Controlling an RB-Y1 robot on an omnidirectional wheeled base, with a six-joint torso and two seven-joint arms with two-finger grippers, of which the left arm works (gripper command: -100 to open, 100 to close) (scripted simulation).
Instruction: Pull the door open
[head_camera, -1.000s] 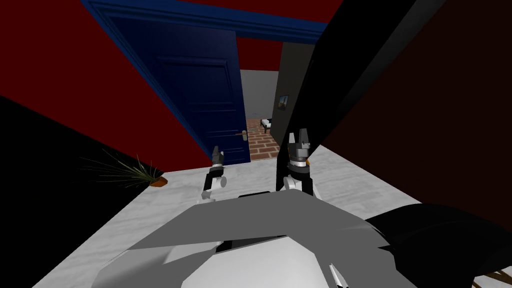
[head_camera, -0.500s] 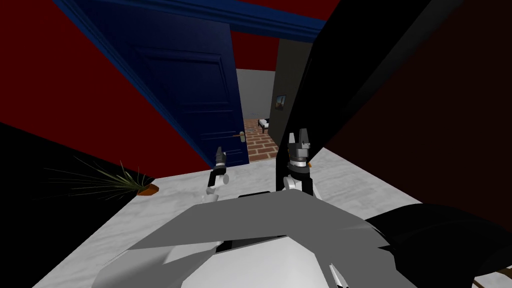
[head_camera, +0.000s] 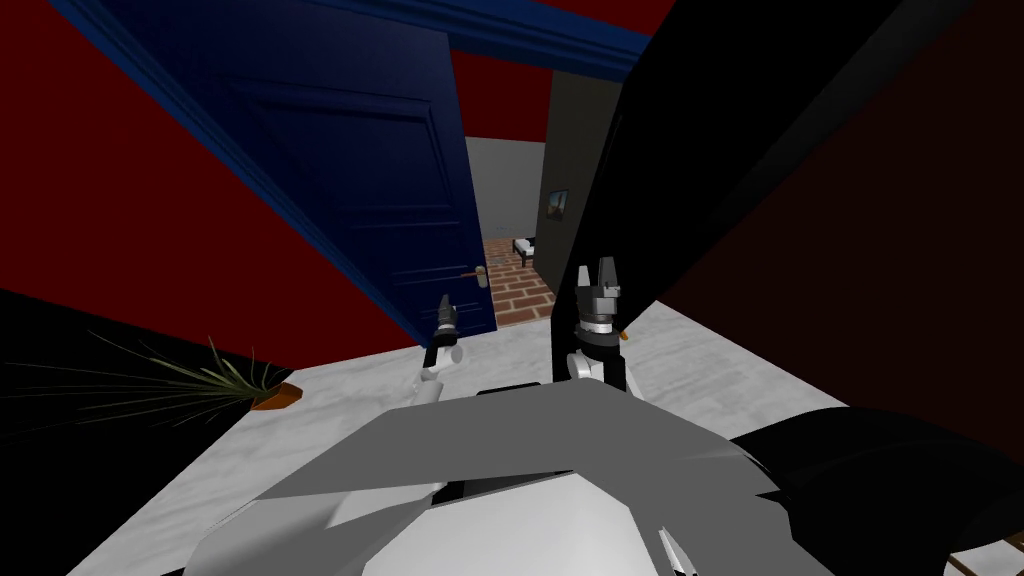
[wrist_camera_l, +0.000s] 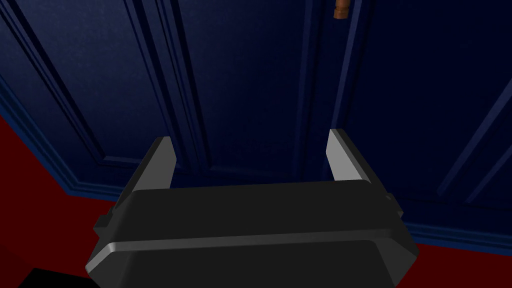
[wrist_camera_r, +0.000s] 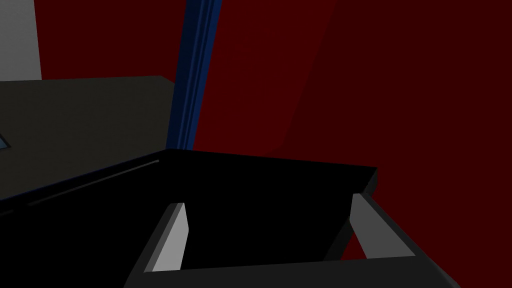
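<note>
Two claws gape empty. Facing the ajar blue door (head_camera: 380, 200), the left claw (wrist_camera_l: 252, 142) has the handle (wrist_camera_l: 340, 10) ahead, seemingly for grasping; the right claw (wrist_camera_r: 270, 200) hangs idle.

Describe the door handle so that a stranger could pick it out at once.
Find the tall dark blue door set in the red wall, standing ajar with a brick floor showing past its free edge. Near that edge sits the handle, a little above my left hand. It is the one small brownish lever on an otherwise plain blue panelled face.
</note>
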